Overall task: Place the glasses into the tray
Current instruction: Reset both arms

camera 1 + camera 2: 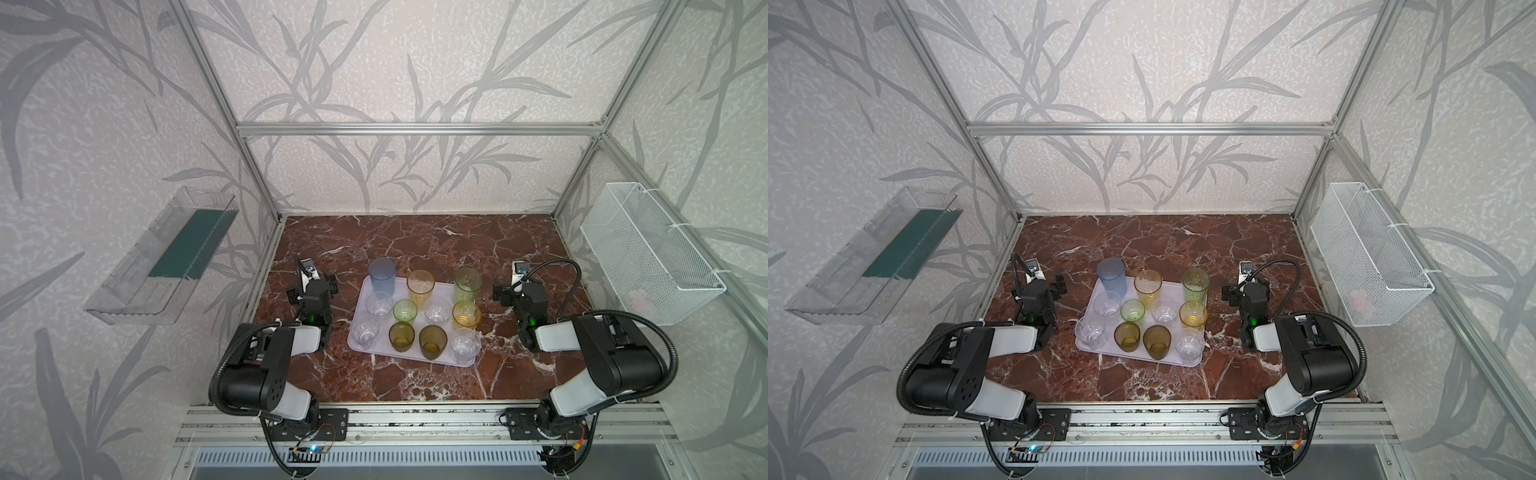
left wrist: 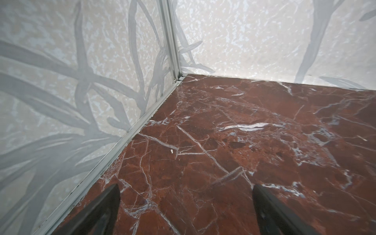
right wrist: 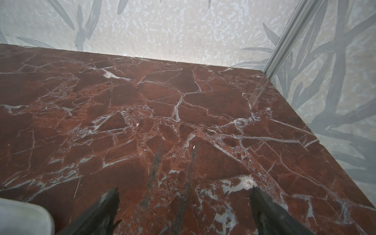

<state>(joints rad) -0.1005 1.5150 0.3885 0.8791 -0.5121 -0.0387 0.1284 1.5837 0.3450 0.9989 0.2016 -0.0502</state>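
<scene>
- The aluminium rail [image 1: 415,419] carrying both arm bases lies closest. Beyond it, the red marble tabletop [image 1: 415,382] shows no stray glass in either top view.
- The lavender tray [image 1: 415,356] sits mid-table with eleven tumblers upright on it.
- At the tray's 12 o'clock side stand the tall grey-blue tumbler [image 1: 382,272] at 11, the tall yellow tumbler [image 1: 420,286], and the tall pale-green tumbler [image 1: 467,282] at 1.
- Mid-tray are the short green tumbler [image 1: 404,311] and the short yellow tumbler [image 1: 466,314]. At the 6 o'clock edge are two amber tumblers [image 1: 401,336], and clear tumblers [image 1: 365,330] fill the remaining spots.
- The left gripper [image 2: 186,186] rests at the tray's 9 o'clock, jaws spread wide and empty over bare marble. The right gripper [image 3: 184,189] is at 3 o'clock in the same state.
- The task looks finished and both arms are parked clear. One doubt remains: the grey-blue tumbler's base at the corner rim is hidden, so I cannot tell if it sits fully inside.
</scene>
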